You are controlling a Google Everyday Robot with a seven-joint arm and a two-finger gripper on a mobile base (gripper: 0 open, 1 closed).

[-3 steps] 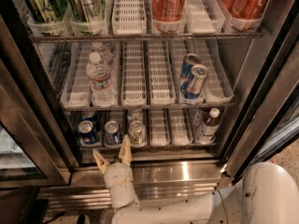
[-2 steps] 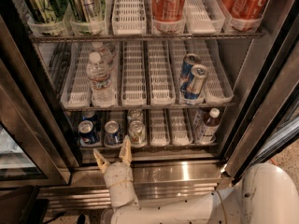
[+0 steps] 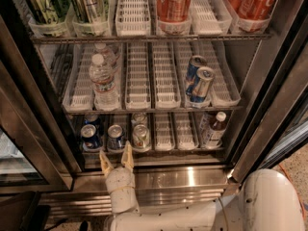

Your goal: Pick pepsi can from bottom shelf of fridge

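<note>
The fridge (image 3: 29, 105) stands open. On its bottom shelf (image 3: 163, 150) two short dark blue cans with silver tops stand side by side at the left front. I take the pepsi can (image 3: 115, 137) to be the right one; a like can (image 3: 90, 136) stands left of it. A pale silver-beige can (image 3: 140, 135) is to its right. My gripper (image 3: 116, 156) is open, just below and in front of the pepsi can, at the shelf's front edge, fingertips pointing forward into the fridge. It holds nothing.
A small dark bottle (image 3: 213, 129) stands at the bottom shelf's right. The middle shelf holds water bottles (image 3: 103, 81) and slim blue-and-silver cans (image 3: 199, 81). The top rack holds red cola cans (image 3: 174, 1) and green cans (image 3: 44, 4). The steel base panel (image 3: 183, 177) lies below.
</note>
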